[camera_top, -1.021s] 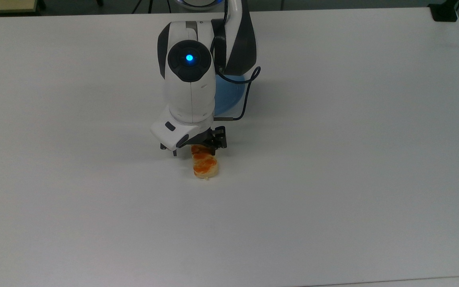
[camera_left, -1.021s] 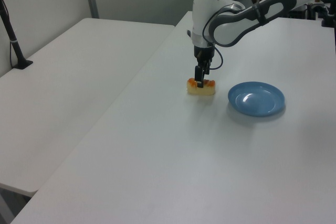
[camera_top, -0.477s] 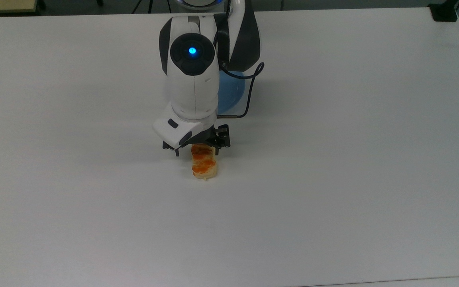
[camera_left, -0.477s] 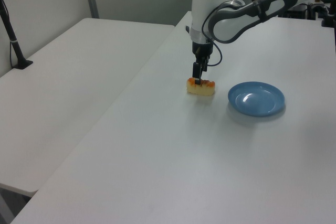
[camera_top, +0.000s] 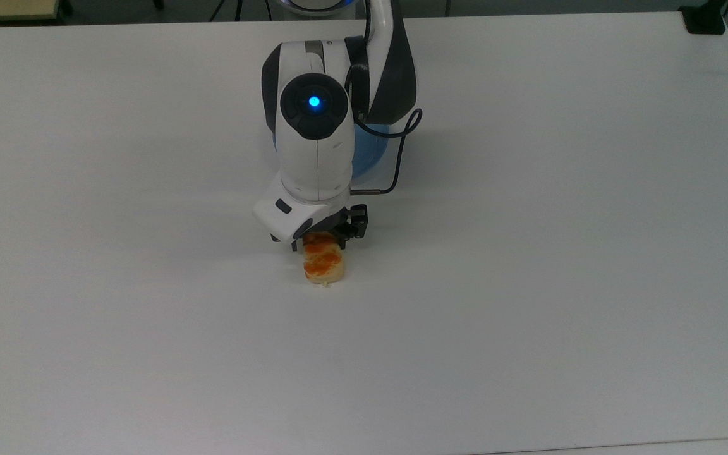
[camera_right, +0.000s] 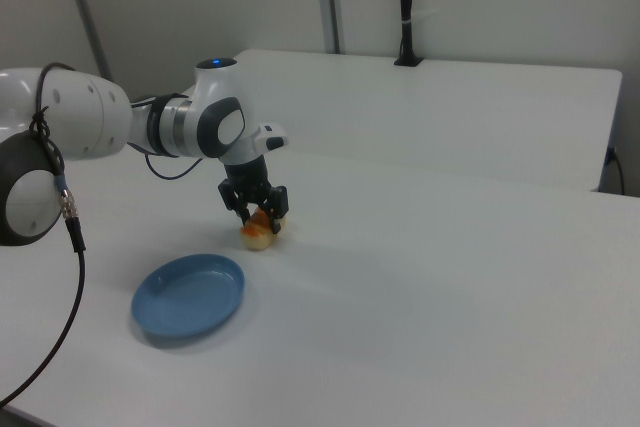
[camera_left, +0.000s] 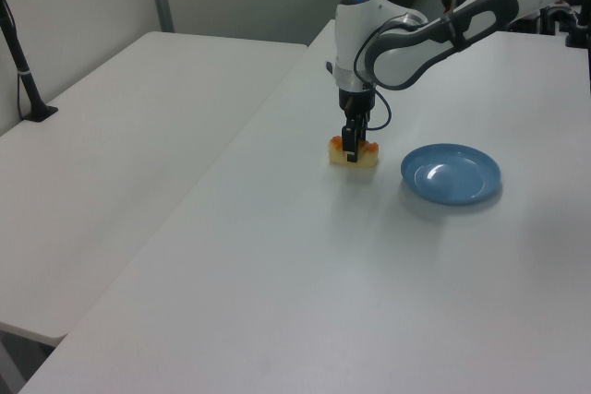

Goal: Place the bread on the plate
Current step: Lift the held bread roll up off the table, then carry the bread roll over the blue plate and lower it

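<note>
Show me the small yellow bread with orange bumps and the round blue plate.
Small yellow bread with orange bumps (camera_top: 324,266), top view, on its glazed top.
Round blue plate (camera_left: 451,173), left view, on its shallow middle.

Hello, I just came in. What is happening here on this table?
A robot arm is working on a white table. Its gripper is down at the bread, with a finger on each side of it, and the bread sits on the table. The blue plate lies beside it with nothing on it. So the bread is about to be picked up and is not yet on the plate.
</note>
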